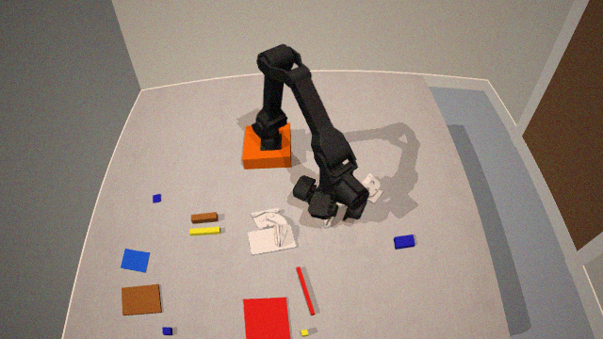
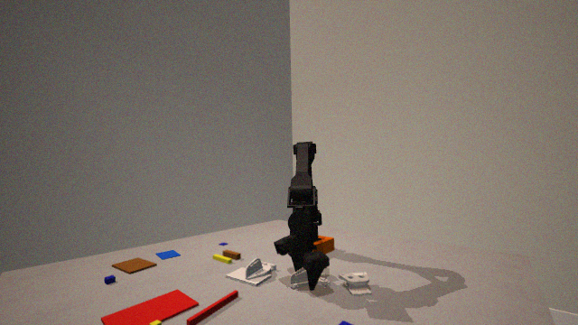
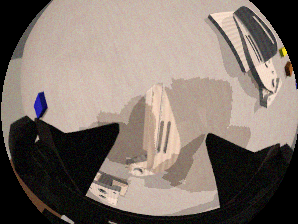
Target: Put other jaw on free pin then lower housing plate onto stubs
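The white base (image 1: pixel 260 242) (image 2: pixel 239 274) (image 3: pixel 226 31) lies on the table with one jaw (image 1: pixel 281 234) (image 2: pixel 254 268) (image 3: pixel 256 31) on it. Its free pin is too small to make out. The loose white jaw (image 1: pixel 328 222) (image 2: pixel 298 277) (image 3: pixel 170 142) lies on the table beside the base. My gripper (image 1: pixel 341 216) (image 2: pixel 304 280) (image 3: pixel 164 134) is open and empty, low over the loose jaw, with one finger on either side of it in the wrist view. The arm hides most of this jaw in the top view. The white housing plate (image 1: pixel 371 183) (image 2: pixel 357 281) (image 3: pixel 106 192) lies beyond the loose jaw, partly behind the gripper.
A blue block (image 1: pixel 404 242) (image 3: pixel 40 105) lies right of the loose jaw in the top view. A red bar (image 1: pixel 305 290) (image 2: pixel 212 308) and red sheet (image 1: pixel 267 317) (image 2: pixel 151 308) lie in front. Brown (image 1: pixel 203 217) and yellow (image 1: pixel 204 231) bars lie left of the base.
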Robot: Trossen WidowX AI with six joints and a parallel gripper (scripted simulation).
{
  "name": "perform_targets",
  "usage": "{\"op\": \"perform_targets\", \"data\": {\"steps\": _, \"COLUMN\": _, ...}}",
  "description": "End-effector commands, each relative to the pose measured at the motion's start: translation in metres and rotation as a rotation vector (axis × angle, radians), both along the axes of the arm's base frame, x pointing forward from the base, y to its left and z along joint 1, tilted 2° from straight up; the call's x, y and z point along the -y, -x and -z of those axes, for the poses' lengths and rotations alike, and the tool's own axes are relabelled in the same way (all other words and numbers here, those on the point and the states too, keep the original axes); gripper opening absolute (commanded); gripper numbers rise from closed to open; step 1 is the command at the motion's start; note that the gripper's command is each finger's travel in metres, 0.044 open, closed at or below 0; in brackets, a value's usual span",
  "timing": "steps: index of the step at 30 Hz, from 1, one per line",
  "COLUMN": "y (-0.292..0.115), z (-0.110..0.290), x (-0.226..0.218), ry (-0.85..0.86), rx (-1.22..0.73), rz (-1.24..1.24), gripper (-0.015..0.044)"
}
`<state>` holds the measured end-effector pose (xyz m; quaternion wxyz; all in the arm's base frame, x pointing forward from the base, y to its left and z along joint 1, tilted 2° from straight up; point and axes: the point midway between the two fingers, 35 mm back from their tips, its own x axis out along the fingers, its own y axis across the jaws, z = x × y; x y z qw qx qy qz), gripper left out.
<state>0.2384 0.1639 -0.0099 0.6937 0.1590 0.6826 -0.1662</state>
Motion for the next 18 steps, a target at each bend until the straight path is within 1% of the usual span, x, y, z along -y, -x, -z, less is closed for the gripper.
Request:
{"op": "perform_targets", "data": {"steps": 1, "y": -0.0001, "z": 0.0004, "x": 0.0001, "ry": 0.000, "rx": 0.001, "rz": 0.003, "gripper": 0.0440}}
{"op": "perform_targets", "data": {"steps": 7, "y": -0.0001, "z": 0.0004, "x": 0.0001, "ry": 0.000, "rx": 0.001, "rz": 0.003, "gripper": 0.0440}}
{"op": "perform_targets", "data": {"steps": 18, "y": 0.0000, "z": 0.0001, "x": 0.0000, "ry": 0.000, "rx": 0.000, "rz": 0.000, "gripper": 0.0151}}
